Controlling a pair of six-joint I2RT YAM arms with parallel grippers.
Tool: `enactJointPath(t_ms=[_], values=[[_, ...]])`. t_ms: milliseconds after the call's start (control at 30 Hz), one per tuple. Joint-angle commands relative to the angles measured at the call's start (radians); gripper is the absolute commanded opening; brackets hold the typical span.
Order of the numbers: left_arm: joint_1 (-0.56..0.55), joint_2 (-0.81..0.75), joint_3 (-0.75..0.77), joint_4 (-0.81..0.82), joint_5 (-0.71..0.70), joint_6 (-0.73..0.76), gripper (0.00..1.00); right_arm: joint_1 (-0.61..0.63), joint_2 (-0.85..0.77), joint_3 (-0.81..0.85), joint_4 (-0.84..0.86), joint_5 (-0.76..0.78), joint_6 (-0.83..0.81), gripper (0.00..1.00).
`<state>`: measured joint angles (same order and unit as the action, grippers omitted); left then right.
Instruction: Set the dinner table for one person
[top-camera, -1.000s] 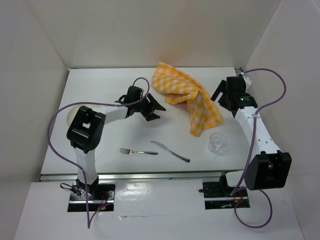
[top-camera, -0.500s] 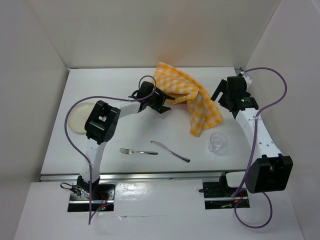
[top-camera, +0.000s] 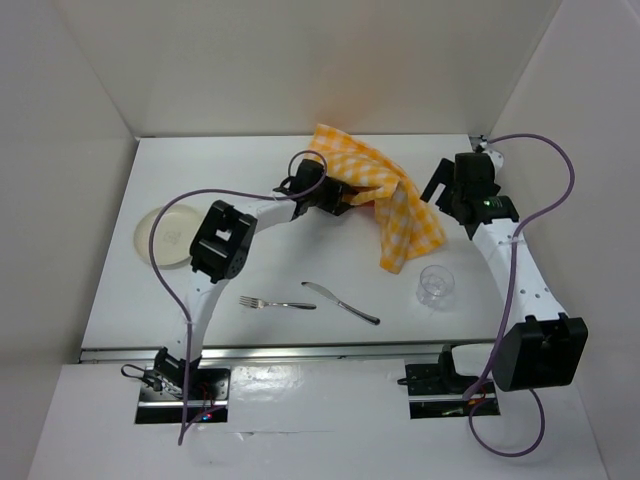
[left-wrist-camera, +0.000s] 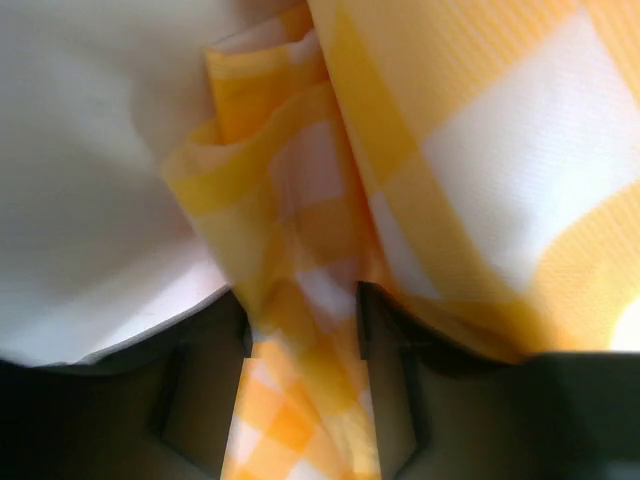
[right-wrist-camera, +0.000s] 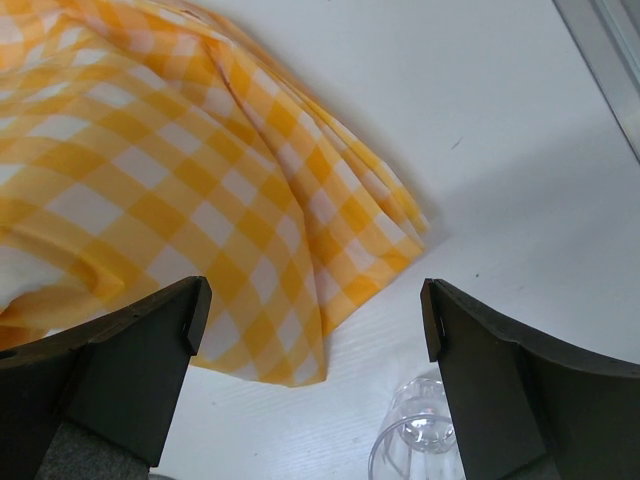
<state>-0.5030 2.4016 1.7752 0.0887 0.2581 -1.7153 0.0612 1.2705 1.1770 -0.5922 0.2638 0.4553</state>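
Observation:
The white dinner table (top-camera: 200, 170) holds a crumpled yellow-and-white checked cloth (top-camera: 385, 195) at the back centre. A pale plate (top-camera: 165, 237) lies at the left. A fork (top-camera: 275, 302) and a knife (top-camera: 342, 303) lie near the front, and a clear glass (top-camera: 436, 285) stands to their right. My left gripper (top-camera: 338, 200) is at the cloth's left edge. In the left wrist view a fold of cloth (left-wrist-camera: 480, 150) fills the narrow gap of the gripper (left-wrist-camera: 302, 320). My right gripper (top-camera: 440, 196) is open beside the cloth's right edge, and in its wrist view it (right-wrist-camera: 315, 320) is empty above the cloth (right-wrist-camera: 150, 170) and the glass (right-wrist-camera: 420, 440).
White walls enclose the table at the back and both sides. A metal rail runs along the table's near edge (top-camera: 300, 350). Purple cables loop over both arms.
My left arm has swung right from over the plate to the cloth's left edge, uncovering the plate, and its jaws are now closing around a fold. The right arm has barely moved.

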Motion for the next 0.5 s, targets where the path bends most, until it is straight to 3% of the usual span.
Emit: enactJointPath(t_ms=[0,33,100,133,333,467], values=[[-0.014,0.034,0.052,-0.003,-0.036,-0.043,0.49,0.015,-0.031,0.001,0.014,-0.026,-0.007,1.0],[-0.014,0.025,0.04,-0.003,-0.048,-0.032,0.25,0.015,-0.031,0.001,0.014,-0.038,-0.021,1.0],[-0.005,-0.001,0.021,-0.003,-0.057,-0.008,0.05,0.015,-0.042,-0.008,0.014,-0.093,-0.05,1.0],[-0.005,-0.034,0.021,-0.003,-0.066,0.014,0.0,0.015,-0.052,-0.022,0.025,-0.116,-0.064,1.0],[0.072,-0.252,-0.014,-0.208,-0.16,0.305,0.0,0.088,-0.166,-0.151,0.106,-0.193,-0.098,1.0],[0.141,-0.377,0.039,-0.35,-0.198,0.495,0.0,0.106,-0.264,-0.235,0.189,-0.332,-0.156,1.0]])
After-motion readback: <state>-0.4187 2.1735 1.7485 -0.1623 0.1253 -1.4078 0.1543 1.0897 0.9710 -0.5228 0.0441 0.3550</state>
